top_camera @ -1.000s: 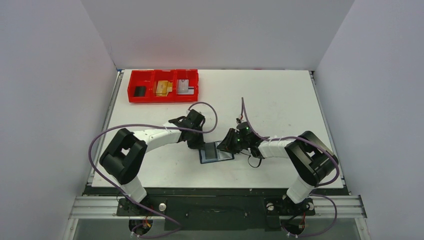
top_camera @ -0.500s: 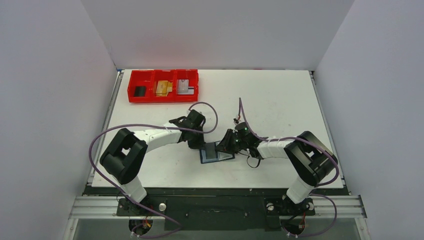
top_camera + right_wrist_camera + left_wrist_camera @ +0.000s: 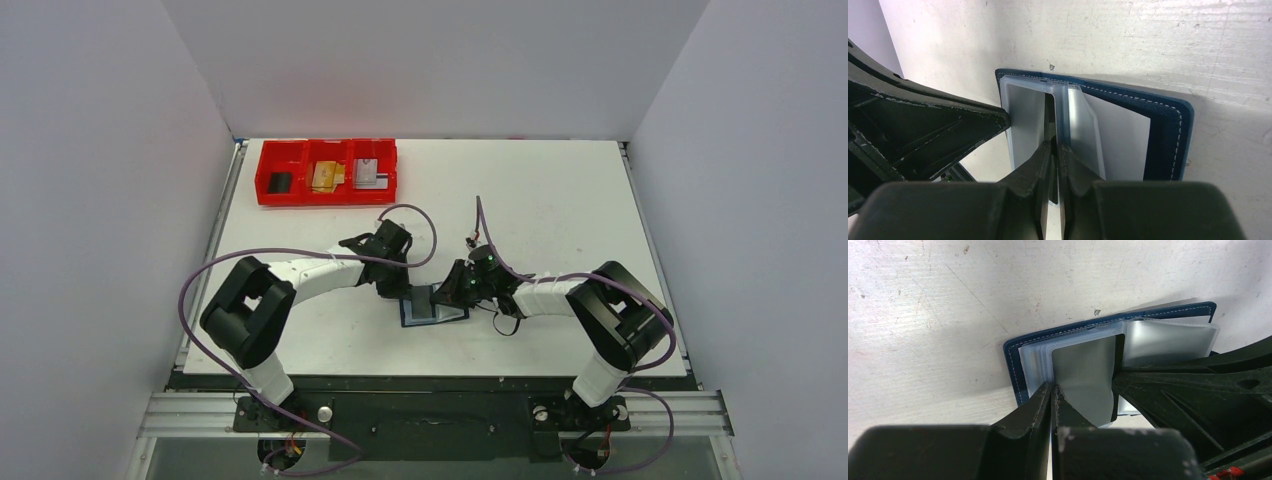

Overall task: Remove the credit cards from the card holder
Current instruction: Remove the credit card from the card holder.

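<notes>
- Card holder (image 3: 430, 308) lies open, inside up, on the white table (image 3: 560, 200) near its front edge.
- Left gripper (image 3: 1053, 390): jaws fully closed, tips at its clear sleeves (image 3: 1083, 370).
- Right gripper (image 3: 1054, 147): jaws pinched onto one upright sleeve.

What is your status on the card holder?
Left gripper shut on card holder edge. Right gripper pinching a clear sleeve. Holder lies open. Grippers close together.

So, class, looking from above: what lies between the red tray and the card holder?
In the top view, the left arm's wrist, the left tool and a loop of purple cable cross it; otherwise bare white table.
</notes>
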You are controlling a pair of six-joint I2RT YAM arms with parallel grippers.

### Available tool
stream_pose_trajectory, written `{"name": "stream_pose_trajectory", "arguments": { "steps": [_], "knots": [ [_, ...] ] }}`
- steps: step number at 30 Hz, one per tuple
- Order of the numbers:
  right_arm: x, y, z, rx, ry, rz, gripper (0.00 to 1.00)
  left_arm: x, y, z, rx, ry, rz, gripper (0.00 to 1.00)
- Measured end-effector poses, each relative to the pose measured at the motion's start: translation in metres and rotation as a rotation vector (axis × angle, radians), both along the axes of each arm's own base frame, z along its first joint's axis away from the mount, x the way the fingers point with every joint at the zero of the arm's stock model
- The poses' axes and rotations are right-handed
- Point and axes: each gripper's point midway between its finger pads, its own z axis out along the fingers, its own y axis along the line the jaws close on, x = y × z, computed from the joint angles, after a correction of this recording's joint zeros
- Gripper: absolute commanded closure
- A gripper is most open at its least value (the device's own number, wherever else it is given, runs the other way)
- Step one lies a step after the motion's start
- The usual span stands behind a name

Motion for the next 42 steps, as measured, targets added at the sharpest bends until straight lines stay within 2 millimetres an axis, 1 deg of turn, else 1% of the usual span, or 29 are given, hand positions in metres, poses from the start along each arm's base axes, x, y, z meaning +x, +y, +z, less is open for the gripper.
{"name": "stream_pose_trajectory", "arguments": {
  "steps": [1,17,29,37,42],
  "knots": [
    [0.0,0.0,0.0,0.0,-0.001,0.0,1.0,0.0,0.0,0.0,0.001,0.0,0.0,1.0],
    [0.001,-0.001,0.0,-0.009,-0.013,0.011,1.0,0.002,0.002,-0.001,0.006,-0.002,-0.003,1.0],
    [0.005,-0.006,0.0,-0.011,-0.014,-0.004,1.0,0.001,0.002,-0.001,0.003,0.001,-0.01,1.0],
    [0.007,-0.016,-0.002,-0.028,-0.021,-0.029,1.0,0.002,0.003,-0.002,0.002,0.002,-0.01,1.0],
    [0.002,-0.022,-0.007,-0.049,-0.014,-0.032,1.0,0.002,0.003,-0.002,0.003,0.0,-0.017,1.0]
  ]
}}
